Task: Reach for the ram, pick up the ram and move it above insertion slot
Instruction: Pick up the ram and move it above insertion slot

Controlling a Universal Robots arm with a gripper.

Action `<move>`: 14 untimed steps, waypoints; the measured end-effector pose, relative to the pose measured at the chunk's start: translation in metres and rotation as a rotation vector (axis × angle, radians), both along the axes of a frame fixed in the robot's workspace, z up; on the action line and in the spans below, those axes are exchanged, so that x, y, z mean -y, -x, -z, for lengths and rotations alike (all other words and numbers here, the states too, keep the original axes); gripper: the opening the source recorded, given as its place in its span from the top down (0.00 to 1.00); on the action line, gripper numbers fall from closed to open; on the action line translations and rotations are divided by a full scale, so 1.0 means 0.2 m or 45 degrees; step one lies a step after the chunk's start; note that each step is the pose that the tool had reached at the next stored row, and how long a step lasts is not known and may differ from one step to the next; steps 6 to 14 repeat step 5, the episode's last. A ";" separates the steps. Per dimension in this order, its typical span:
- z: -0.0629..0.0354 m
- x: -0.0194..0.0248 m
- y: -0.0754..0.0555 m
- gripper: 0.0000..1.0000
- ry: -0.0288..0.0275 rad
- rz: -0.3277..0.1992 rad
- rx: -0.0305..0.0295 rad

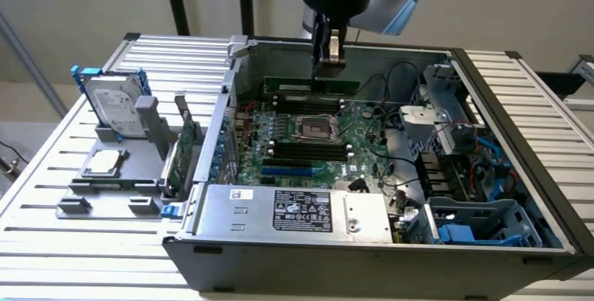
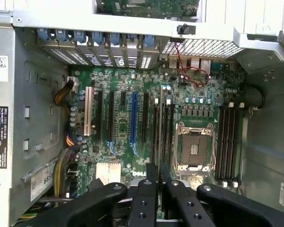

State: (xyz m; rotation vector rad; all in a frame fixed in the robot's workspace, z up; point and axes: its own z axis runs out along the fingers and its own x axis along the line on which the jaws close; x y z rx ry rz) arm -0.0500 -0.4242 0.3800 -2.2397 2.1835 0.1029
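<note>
In the exterior view, the gripper (image 1: 327,61) hangs over an open computer case (image 1: 371,245) that lies on a slatted metal worktop (image 1: 55,259). Its fingers (image 1: 327,51) are drawn nearly together and pinch the top edge of the ram (image 1: 311,85), a long green stick held on edge, level, above the green motherboard (image 1: 316,141). The ram sits over the middle of the case, clear of the board. Beyond the silver CPU socket (image 1: 314,128), on the near side, lie the black memory slots (image 1: 307,151). On the exterior view's left, a holder (image 1: 121,176) on the worktop carries a hard drive (image 1: 111,110) in a blue frame and an upright expansion card (image 1: 186,151).

In the wrist view, the dark fingers (image 2: 146,189) stand close together around a thin edge-on strip, the ram (image 2: 159,177). It points at the narrow black insertion slot (image 2: 161,127) beside the CPU socket (image 2: 195,146).
</note>
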 end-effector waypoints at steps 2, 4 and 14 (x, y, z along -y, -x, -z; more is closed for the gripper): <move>0.000 0.000 0.00 0.87 0.0000 0.000 0.0000; 0.000 0.000 0.00 0.87 0.0000 0.000 0.0000; 0.000 0.000 0.00 0.87 0.0000 0.000 0.0000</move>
